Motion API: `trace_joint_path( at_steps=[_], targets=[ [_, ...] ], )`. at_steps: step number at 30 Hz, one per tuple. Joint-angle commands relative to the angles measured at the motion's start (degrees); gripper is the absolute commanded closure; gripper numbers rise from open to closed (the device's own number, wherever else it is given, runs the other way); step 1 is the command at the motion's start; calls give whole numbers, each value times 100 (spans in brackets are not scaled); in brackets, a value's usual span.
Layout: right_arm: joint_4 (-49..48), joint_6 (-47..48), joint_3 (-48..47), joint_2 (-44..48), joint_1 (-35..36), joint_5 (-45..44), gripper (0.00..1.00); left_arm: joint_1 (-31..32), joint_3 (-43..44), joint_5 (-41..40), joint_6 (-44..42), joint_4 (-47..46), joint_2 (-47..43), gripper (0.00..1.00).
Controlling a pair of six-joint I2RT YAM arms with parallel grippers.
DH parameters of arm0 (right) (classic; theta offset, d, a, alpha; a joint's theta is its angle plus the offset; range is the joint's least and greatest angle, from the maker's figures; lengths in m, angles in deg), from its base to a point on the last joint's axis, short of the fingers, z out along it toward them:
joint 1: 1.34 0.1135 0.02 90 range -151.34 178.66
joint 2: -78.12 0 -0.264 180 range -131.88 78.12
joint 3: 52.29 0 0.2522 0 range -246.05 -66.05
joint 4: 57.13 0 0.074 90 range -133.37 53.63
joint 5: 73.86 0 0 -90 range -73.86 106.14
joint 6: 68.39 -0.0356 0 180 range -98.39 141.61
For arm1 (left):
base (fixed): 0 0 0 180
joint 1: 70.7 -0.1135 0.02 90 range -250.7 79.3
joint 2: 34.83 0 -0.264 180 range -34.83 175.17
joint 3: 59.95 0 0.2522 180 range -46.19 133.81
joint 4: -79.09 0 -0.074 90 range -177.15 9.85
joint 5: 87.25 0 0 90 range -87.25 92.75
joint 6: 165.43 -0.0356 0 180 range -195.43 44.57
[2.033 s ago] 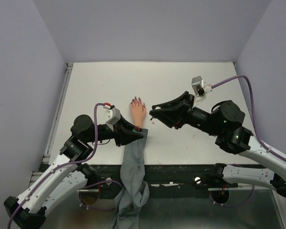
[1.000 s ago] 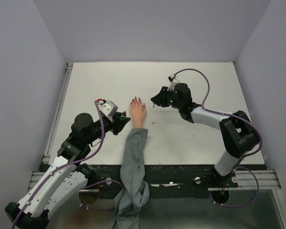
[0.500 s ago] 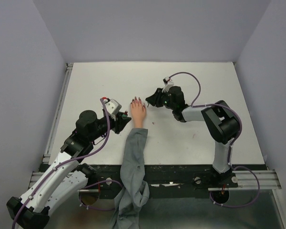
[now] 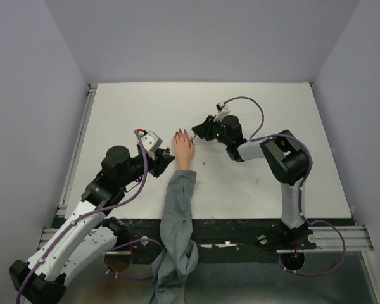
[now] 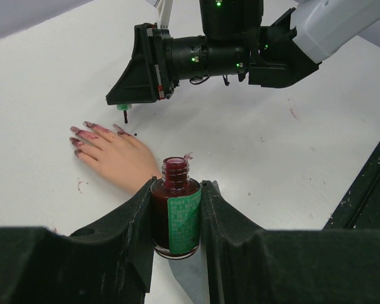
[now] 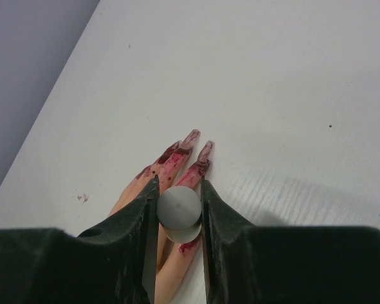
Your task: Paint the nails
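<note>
The peach mannequin hand (image 4: 183, 149) lies palm down mid-table, its grey sleeve (image 4: 177, 209) trailing over the near edge. Its nails (image 6: 192, 136) and fingers are smeared with dark red polish; they also show in the left wrist view (image 5: 82, 132). My left gripper (image 4: 166, 159) is shut on an open bottle (image 5: 176, 215) of dark red polish with a green label, just left of the wrist. My right gripper (image 4: 196, 133) is shut on the grey brush cap (image 6: 179, 212), just right of the fingertips. The brush tip (image 5: 125, 118) hangs just beyond the fingertips.
The white tabletop (image 4: 266, 183) carries a few small red polish specks near the hand (image 5: 80, 185). Purple walls enclose the back and sides. The black table edge (image 4: 240, 225) runs along the near side.
My right gripper has swung left and away from me, ending just right of the fingertips. My left gripper has moved off the sleeve to beside the wrist with the bottle.
</note>
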Motion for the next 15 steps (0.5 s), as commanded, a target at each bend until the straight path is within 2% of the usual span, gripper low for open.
trace_joint_path(
  at_steps=[1,15],
  targets=[
    [-336,-33,-191,-214,-27,-117,99,-28,166,-43,-51,-115,-2,100],
    [-275,-60,-481,-583,-27,-108,99,-37,175,-34,-52,-106,6,100]
  ],
)
